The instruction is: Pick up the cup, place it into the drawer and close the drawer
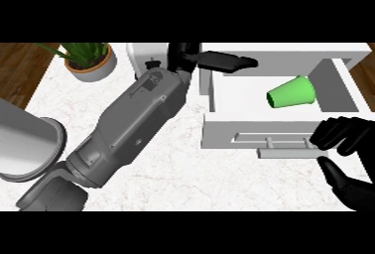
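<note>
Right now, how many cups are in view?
1. The green cup lies on its side inside the open white drawer, at the view's right. The left forearm covers part of the counter, so another could be hidden.

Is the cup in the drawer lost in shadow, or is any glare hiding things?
Head view: the green cup is evenly lit, clear against the pale grey floor of the drawer; no glare on the marble counter; the black left hand and right hand read as dark shapes with little surface detail.
</note>
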`<state>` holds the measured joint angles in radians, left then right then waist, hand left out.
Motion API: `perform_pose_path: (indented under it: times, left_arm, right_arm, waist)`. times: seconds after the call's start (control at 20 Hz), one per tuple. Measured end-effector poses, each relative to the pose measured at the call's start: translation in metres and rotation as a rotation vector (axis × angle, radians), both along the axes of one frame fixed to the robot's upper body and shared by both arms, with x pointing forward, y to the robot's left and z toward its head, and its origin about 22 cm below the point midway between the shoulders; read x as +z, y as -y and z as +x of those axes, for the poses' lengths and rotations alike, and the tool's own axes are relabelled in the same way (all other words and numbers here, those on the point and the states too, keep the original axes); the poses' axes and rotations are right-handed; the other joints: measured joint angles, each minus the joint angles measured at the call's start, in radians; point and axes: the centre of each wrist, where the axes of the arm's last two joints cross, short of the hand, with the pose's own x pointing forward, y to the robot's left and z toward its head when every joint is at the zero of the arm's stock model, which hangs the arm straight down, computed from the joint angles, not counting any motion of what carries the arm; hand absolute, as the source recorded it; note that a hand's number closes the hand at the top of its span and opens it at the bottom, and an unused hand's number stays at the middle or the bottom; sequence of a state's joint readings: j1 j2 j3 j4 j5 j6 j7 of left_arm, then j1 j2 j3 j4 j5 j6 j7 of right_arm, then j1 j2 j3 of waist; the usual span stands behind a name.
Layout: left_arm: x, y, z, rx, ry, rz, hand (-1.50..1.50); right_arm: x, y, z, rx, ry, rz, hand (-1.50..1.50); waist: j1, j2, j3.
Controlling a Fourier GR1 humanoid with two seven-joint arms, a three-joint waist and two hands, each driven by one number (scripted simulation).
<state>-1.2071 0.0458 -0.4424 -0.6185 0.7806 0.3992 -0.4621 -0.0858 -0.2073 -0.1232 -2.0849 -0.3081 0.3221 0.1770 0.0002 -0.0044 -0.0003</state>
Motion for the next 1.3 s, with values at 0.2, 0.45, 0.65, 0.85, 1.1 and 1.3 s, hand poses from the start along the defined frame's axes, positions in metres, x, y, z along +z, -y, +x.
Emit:
perform_pose_path:
  times: [0.2,0.45,0.65,0.85,1.1,1.3]
  left_arm:
    - [0.000,-0.034,0.000,0.044,-0.020,-0.044,-1.50]
    - [-0.007,-0.082,-0.013,0.077,-0.051,-0.072,-1.50]
    - [-0.024,-0.124,-0.033,0.107,-0.069,-0.090,-1.50]
    - [-0.033,-0.163,-0.056,0.124,-0.080,-0.103,-1.50]
    - [-0.058,-0.195,-0.082,0.117,-0.091,-0.114,-1.50]
    - [-0.065,-0.220,-0.102,0.117,-0.096,-0.115,-1.50]
  right_arm:
    - [-0.002,0.001,-0.006,0.003,0.001,-0.107,1.50]
    - [-0.005,0.007,-0.009,-0.010,-0.017,-0.239,1.50]
    - [-0.015,0.001,-0.007,-0.031,-0.048,-0.294,1.50]
    - [-0.022,-0.008,0.005,-0.058,-0.060,-0.358,1.50]
    - [-0.031,-0.018,0.012,-0.045,0.005,-0.575,1.50]
    - [-0.048,-0.024,0.022,-0.051,0.040,-0.741,1.50]
  waist:
    - [0.017,-0.005,0.000]
    - [0.033,-0.008,0.000]
    - [0.031,-0.005,0.000]
    - [0.030,-0.002,0.000]
    - [0.032,0.001,0.000]
    - [0.034,0.002,0.000]
